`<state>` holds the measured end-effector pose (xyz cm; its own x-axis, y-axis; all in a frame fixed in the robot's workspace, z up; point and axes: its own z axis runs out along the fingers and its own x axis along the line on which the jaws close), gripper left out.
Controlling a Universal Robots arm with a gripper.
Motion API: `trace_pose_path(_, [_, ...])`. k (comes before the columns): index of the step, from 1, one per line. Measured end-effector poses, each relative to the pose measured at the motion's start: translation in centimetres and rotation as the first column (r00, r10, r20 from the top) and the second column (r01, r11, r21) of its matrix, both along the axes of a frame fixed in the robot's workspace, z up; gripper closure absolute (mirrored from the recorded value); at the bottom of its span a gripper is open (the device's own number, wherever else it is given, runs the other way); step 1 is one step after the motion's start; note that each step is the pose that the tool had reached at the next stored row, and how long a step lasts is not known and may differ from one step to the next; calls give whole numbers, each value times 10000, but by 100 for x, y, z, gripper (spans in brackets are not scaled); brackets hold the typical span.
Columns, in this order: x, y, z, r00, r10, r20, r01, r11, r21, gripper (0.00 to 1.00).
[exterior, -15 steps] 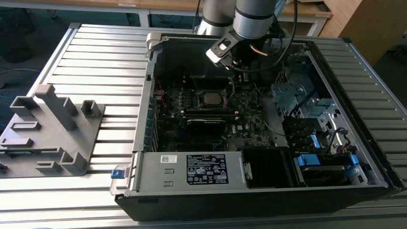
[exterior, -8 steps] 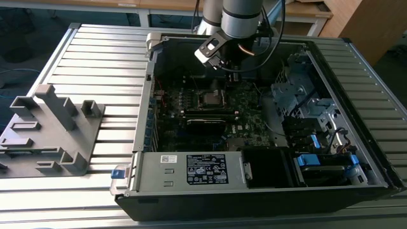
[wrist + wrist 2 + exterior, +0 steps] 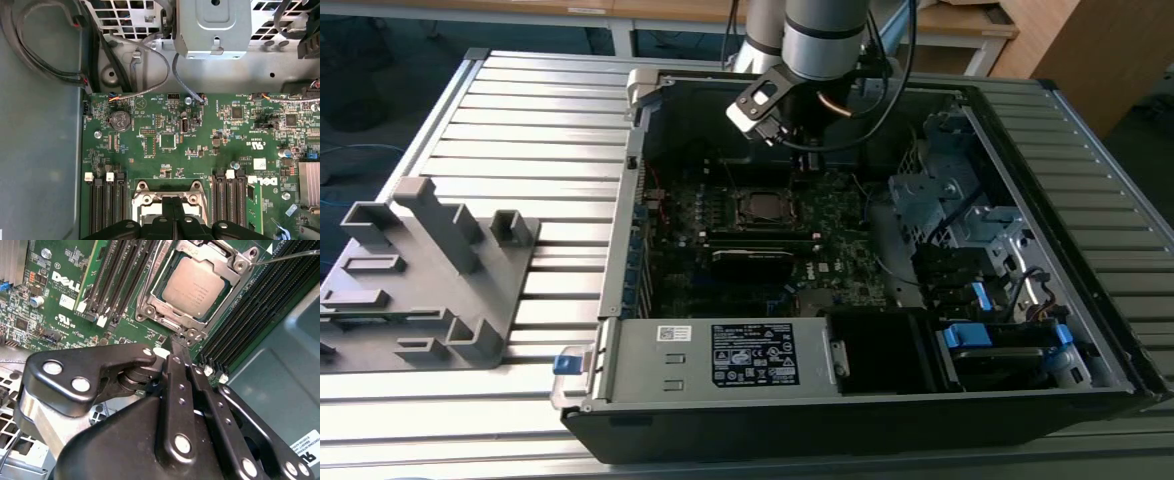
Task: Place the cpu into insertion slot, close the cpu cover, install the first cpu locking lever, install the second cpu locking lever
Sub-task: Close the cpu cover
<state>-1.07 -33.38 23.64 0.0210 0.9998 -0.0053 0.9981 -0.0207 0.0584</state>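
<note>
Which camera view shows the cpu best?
The second wrist view: the cpu lies close and unblocked, its grey top plain. The exterior view shows it small; in the first wrist view the gripper hides most of it.

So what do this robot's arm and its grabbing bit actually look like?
The arm is a smooth silver-grey tube with a dark band. Black cables loop beside it, and a pale grey block sits at its wrist. The end effector is glossy black: flat jointed links pinned with round silver rivets, narrowing to two slim fingers.
</note>
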Motion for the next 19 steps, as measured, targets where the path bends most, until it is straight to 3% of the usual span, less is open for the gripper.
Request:
trace_pose_path(1, [0,0,-5,10000,0,-42,0,10000,-1,90])
trace_pose_path(5, [0,0,-25,9994,-1,-353,1,10000,0,90])
trace_pose_path(6, [0,0,-27,9992,-1,-400,1,10000,0,90])
trace_pose_path(12, [-2,0,-27,9992,0,-402,0,10000,0,90])
trace_pose_path(19, [-101,0,-56,9992,0,-401,0,10000,0,90])
